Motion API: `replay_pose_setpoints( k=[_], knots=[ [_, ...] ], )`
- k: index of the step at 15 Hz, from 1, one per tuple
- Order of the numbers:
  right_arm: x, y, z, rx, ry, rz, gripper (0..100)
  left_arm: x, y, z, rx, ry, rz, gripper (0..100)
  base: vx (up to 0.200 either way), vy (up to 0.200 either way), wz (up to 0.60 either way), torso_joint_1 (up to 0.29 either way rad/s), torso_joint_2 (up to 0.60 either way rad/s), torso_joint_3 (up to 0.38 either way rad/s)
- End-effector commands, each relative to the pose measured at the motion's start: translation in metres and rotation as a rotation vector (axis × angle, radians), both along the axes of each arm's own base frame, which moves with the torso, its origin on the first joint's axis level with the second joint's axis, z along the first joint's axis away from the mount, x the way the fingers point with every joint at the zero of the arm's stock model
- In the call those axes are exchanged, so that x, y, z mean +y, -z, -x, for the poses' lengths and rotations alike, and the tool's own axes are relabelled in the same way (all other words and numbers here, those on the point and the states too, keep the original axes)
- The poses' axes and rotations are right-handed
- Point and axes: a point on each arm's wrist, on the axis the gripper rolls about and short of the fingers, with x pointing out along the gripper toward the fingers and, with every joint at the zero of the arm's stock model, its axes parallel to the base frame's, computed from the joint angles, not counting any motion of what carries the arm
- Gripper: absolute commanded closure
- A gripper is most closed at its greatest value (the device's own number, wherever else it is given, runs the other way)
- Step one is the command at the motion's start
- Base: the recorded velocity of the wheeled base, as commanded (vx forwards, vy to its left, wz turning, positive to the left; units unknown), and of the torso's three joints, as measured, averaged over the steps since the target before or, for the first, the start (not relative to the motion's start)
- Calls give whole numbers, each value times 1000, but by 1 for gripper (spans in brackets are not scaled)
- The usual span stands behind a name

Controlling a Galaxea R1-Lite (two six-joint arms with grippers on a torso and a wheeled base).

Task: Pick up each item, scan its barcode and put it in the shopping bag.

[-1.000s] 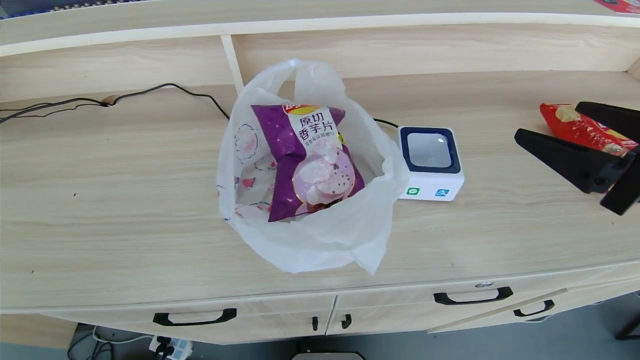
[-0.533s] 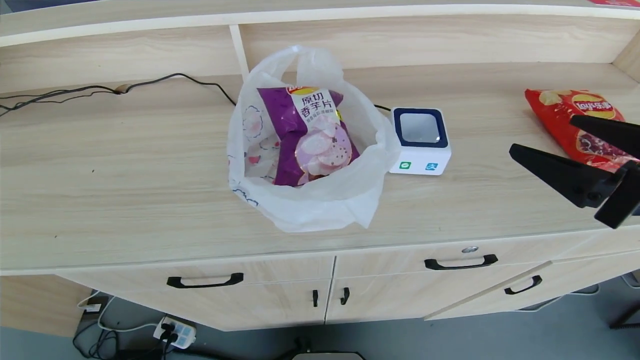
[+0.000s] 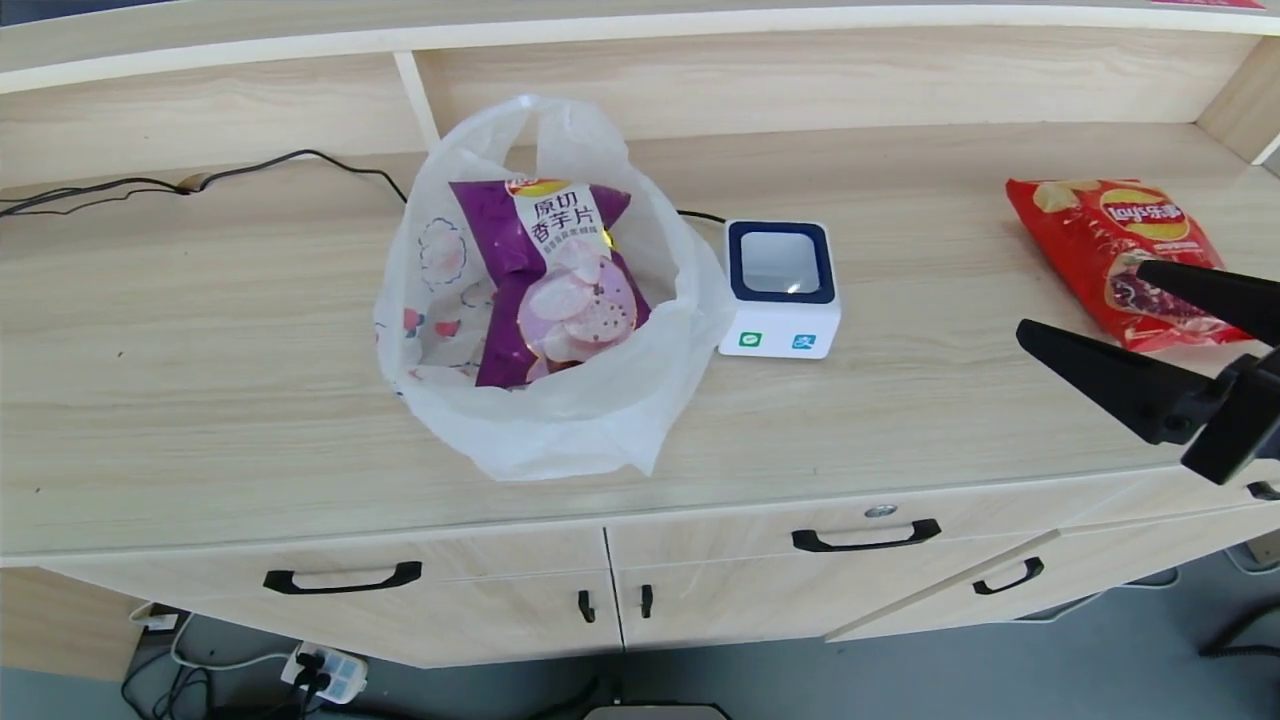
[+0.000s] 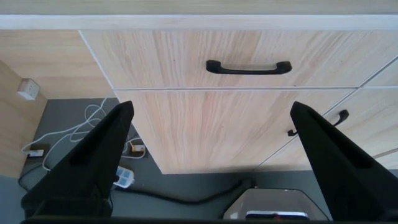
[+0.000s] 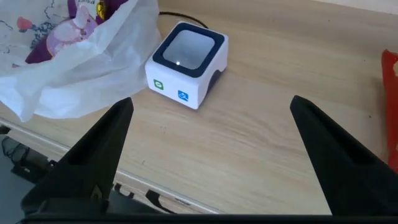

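Observation:
A white plastic shopping bag (image 3: pixel 540 400) stands on the wooden counter (image 3: pixel 200 400) with a purple chip bag (image 3: pixel 545 285) upright inside it. Just to its right sits the white barcode scanner (image 3: pixel 780 290) with a dark-framed window; the scanner (image 5: pixel 186 62) and the shopping bag (image 5: pixel 81 62) also appear in the right wrist view. A red chip bag (image 3: pixel 1110 255) lies flat at the counter's far right. My right gripper (image 3: pixel 1085 305) hangs open and empty over the counter's front right, just short of the red bag. My left gripper (image 4: pixel 211 112) is open, low in front of the drawers.
Black cables (image 3: pixel 250 175) run along the back left of the counter, under a raised shelf (image 3: pixel 700 30). Drawers with black handles (image 3: pixel 865 540) sit below the counter edge. A power strip (image 3: pixel 325 675) lies on the floor.
The head camera has shifted, so the whole scene slid left and more of the red bag came into view. The right gripper stays open near the red bag.

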Motion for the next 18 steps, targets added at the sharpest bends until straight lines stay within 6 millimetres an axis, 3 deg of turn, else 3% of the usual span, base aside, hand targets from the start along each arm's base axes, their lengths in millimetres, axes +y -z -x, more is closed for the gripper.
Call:
replay_pose_setpoints(
  k=[1, 12, 18],
  knots=[
    [-1, 2, 0, 6, 4, 3, 0, 0, 0, 0, 1, 0, 0, 0, 0, -200, 0, -2, -2, -2],
    [-19, 13, -22, 101, 139, -75, 0, 0, 0, 0, -1, 0, 1, 0, 0, -200, 0, 3, 2, 4],
    [-9, 0, -83, 142, 138, -120, 0, 0, 0, 0, -1, 0, 1, 0, 0, -33, 0, 0, 1, 0]
  ],
)
